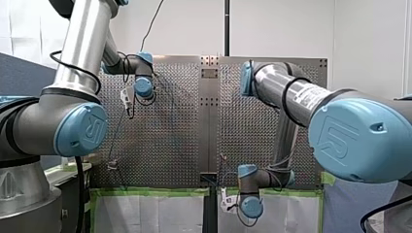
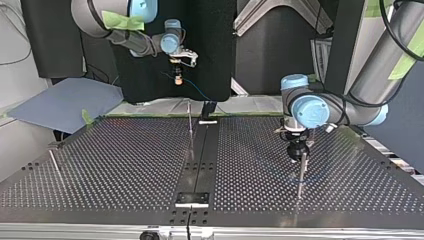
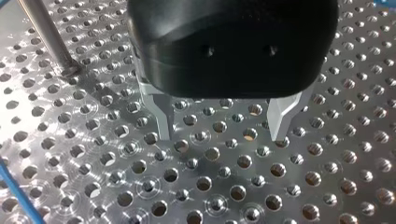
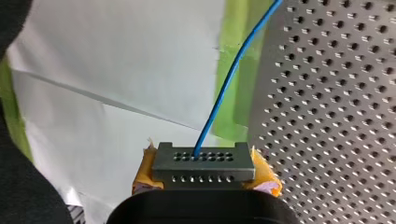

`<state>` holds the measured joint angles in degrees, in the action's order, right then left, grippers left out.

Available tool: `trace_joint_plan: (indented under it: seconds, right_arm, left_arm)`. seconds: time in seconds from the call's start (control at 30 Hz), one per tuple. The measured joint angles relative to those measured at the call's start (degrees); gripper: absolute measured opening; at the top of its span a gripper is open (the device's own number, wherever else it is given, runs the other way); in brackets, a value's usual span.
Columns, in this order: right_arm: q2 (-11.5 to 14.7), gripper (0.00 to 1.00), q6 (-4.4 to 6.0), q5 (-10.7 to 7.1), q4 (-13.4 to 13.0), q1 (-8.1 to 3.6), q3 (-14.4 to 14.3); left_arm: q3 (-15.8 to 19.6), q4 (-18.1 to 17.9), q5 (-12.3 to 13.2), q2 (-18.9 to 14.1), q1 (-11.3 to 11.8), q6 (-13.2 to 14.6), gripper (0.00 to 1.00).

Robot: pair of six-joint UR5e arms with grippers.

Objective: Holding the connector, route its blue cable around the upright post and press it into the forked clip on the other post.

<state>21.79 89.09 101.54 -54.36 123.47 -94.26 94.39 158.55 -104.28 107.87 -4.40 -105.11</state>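
Evidently pre-routing: right gripper point(image 4: 205, 178) clamps connector point(image 4: 203, 161), blue cable point(image 4: 229, 79) trailing; left gripper point(image 3: 224, 128) spread, empty. Next: carry cable round upright post point(image 3: 46, 37).

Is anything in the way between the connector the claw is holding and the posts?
Nothing visible blocks it. My right claw holds the connector up high, with only open air between it and the middle post. My left claw hangs open beside the other post.
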Motion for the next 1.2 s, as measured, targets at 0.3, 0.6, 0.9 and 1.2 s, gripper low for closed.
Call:
trace_joint_plan:
  seconds: [0.3,0.6,0.9,1.2]
  right_arm:
    - [4.8,0.0,0.38,0.35,-3.7,-1.01,-4.7]
    - [8.4,0.0,-0.61,-2.46,-6.2,-1.28,-8.2]
    - [8.9,0.0,-1.52,-6.84,-10.3,-1.93,-12.0]
    - [12.1,0.0,-1.5,-9.08,-12.2,-2.96,-14.5]
  left_arm:
    - [0.0,0.0,-0.4,0.0,0.0,0.0,1.0]
    - [0.0,0.5,-0.4,0.0,0.0,-0.1,1.0]
    - [0.0,0.8,-0.4,0.0,-0.1,-0.1,1.0]
    - [0.0,1.6,-0.4,0.0,-0.7,-0.1,1.0]
